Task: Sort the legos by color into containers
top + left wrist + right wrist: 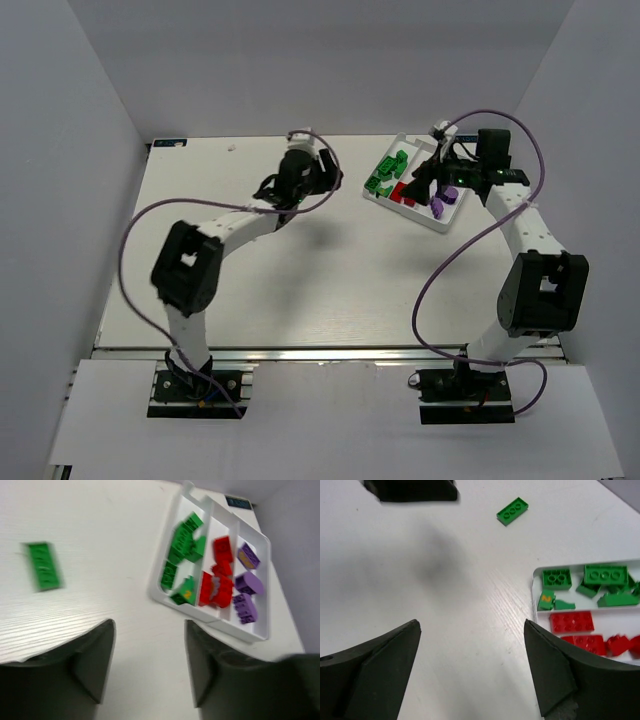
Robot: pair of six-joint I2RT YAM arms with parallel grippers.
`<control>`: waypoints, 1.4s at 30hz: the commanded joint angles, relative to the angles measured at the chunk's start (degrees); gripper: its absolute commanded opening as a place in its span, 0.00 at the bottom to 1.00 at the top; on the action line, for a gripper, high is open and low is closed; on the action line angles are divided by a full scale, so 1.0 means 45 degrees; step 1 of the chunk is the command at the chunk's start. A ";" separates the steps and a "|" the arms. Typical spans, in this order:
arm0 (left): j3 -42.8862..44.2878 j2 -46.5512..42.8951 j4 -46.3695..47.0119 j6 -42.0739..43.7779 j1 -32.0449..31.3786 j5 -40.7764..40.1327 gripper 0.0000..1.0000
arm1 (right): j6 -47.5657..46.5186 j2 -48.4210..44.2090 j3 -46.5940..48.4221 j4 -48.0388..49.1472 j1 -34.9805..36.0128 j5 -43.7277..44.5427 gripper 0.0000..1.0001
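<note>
The white three-compartment tray (405, 213) sits at the back right of the table. Its compartments hold green legos (182, 545), red legos (220, 570) and purple legos (247, 587), each colour in its own. One loose green brick (44, 566) lies flat on the table left of the tray (161, 570), and the right wrist view shows this green brick (512, 511) too. My left gripper (150, 630) hovers open over bare table between the brick and the tray, holding nothing. My right gripper (471, 625) is open and empty above the tray.
White walls enclose the table on three sides. In the top view the left gripper (300, 172) is at the back centre and the right gripper (432, 172) is over the tray. Purple cables loop from both arms. The left gripper's dark body (412, 490) shows at the top of the right wrist view.
</note>
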 commanded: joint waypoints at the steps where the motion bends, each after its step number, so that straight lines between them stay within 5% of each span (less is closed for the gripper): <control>1: -0.2213 -0.3378 -0.0051 0.0760 0.0329 -0.1528 0.78 | -0.1210 0.0481 0.1000 -0.0631 0.0806 0.0512 0.89; 6: -0.5804 -0.6601 -0.1321 0.0626 0.0854 -0.2545 0.96 | -0.0767 0.0599 0.0768 0.1551 0.2582 0.4193 0.89; 10: -0.7451 -0.9024 -0.2220 0.0274 0.1421 -0.2526 0.98 | 0.0134 0.1690 0.1701 0.2728 0.3891 0.6741 0.89; 18: -0.9737 -1.3322 -0.4290 -0.0761 0.1599 -0.3444 0.98 | 0.2947 0.7055 0.9445 -0.0429 0.5240 0.8893 0.84; 21: -1.0265 -1.4375 -0.4915 -0.1074 0.1599 -0.3873 0.98 | 0.3379 0.8386 1.0686 -0.0495 0.5650 0.9729 0.82; 33: -1.1164 -1.6430 -0.6518 -0.1933 0.1599 -0.4988 0.98 | 0.5484 1.1086 1.1860 0.1576 0.6003 1.1803 0.78; 42: -1.1047 -1.6118 -0.6792 -0.1973 0.1599 -0.5203 0.98 | 0.5995 1.2005 1.2036 0.1635 0.6198 1.0556 0.73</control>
